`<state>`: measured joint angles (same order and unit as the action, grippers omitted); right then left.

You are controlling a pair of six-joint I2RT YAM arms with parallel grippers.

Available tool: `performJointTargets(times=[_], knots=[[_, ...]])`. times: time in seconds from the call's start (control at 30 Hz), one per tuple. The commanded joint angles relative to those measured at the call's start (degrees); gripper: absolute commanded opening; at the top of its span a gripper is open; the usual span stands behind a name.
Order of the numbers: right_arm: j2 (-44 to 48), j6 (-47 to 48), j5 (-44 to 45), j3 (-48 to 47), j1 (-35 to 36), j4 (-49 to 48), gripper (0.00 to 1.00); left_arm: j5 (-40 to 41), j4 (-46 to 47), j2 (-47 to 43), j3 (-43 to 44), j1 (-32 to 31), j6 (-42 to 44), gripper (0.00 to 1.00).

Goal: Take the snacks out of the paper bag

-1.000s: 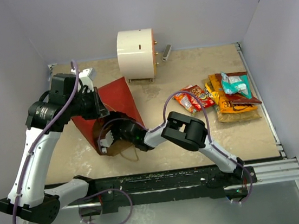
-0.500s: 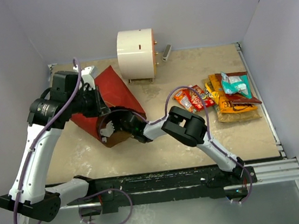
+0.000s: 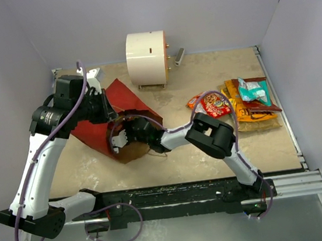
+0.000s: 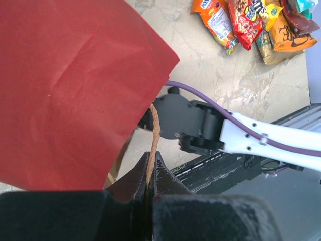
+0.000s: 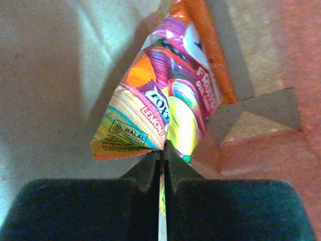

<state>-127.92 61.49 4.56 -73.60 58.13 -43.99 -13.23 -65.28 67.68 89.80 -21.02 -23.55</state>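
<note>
left gripper (image 4: 150, 173): clenched on cord handle of paper bag (image 4: 75, 90), likely to keep mouth open | right gripper (image 5: 163, 156): in bag mouth, grasping bright candy packet (image 5: 160, 100) by edge, for pulling out | bag: lying at 9 o'clock on table (image 3: 213, 67) | other snacks (image 3: 253, 106): piled at 3 o'clock

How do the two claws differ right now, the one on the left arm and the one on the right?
The left claw pinches the thin cord handle of the red paper bag, while the right claw pinches a colourful candy packet by its edge. The left claw sits outside the bag at its mouth, while the right claw reaches inside, with brown paper around it. Both have black fingers and are shut on something thin.
</note>
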Motion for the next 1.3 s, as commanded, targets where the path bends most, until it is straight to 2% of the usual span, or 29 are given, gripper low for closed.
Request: performJointTargets(times=[0.0, 0.37, 0.5, 0.67, 0.97, 1.17, 1.27], knots=[[9.7, -7.8, -5.5, 5.0, 0.9, 1.6, 0.0, 1.2, 4.1, -0.3, 2.1, 0.2, -2.2, 0.0], [29.7, -20.3, -22.9, 19.5, 1.2, 17.2, 0.0, 1.0, 10.7, -2.2, -1.7, 0.2, -6.0, 0.0], [38.2, -26.3, -27.5, 24.1, 1.3, 18.6, 0.0, 0.2, 14.0, -3.1, -4.3, 0.2, -8.2, 0.0], [50.1, -32.4, -30.0, 27.1, 1.3, 25.9, 0.0, 1.5, 13.8, -1.9, -5.4, 0.3, -10.5, 0.0], [71.4, -41.5, -21.6, 27.4, 1.1, 38.2, 0.0, 1.1, 17.1, -2.3, -9.6, 0.2, -15.5, 0.0], [82.2, -39.7, -14.3, 23.3, 0.9, 50.5, 0.0, 6.3, 14.0, -2.4, -10.3, 0.3, -19.0, 0.0], [87.3, -37.9, -7.1, 21.9, 0.9, 53.8, 0.0, 8.7, 12.4, -2.3, -10.1, 0.3, -19.8, 0.0]])
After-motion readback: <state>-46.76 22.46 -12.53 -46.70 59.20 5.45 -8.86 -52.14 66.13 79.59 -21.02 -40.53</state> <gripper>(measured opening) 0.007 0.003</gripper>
